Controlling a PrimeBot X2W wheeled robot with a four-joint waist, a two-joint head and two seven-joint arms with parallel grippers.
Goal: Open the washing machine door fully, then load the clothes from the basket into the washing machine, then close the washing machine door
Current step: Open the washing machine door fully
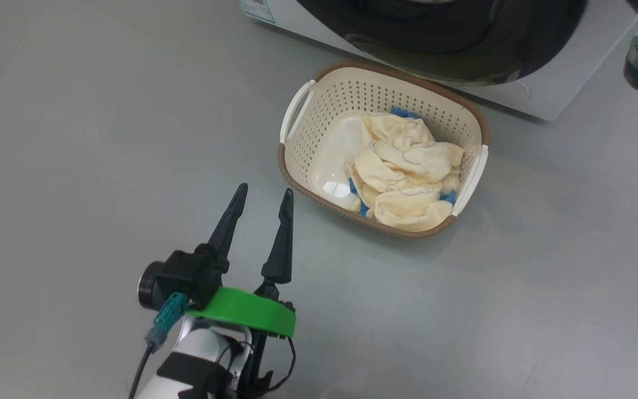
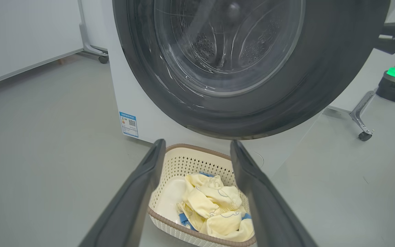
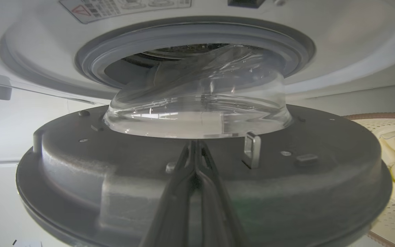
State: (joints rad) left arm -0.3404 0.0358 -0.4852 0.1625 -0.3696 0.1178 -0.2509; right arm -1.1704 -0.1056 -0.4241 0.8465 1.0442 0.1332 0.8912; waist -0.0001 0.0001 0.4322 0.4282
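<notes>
Looks like a lab or test room: bare smooth grey floor (image 2: 29,137), tall white partition panels (image 2: 19,34) on metal feet with small black castors (image 2: 103,59), big white front-loading washing machine (image 2: 149,116) standing free.

The basket (image 1: 352,91) stands on the floor (image 1: 103,138) directly before the washing machine (image 1: 551,94) — the clothes (image 1: 407,172) lie inside it, toward its right.

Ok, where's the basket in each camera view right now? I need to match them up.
Head view: basket in the centre, up and right of the open left pincer.
Left wrist view: basket at bottom centre, between that pincer's fingers.
Right wrist view: basket is a sliver at the right edge.
Shared landmark: the washing machine door, next to the basket in every view.
</notes>
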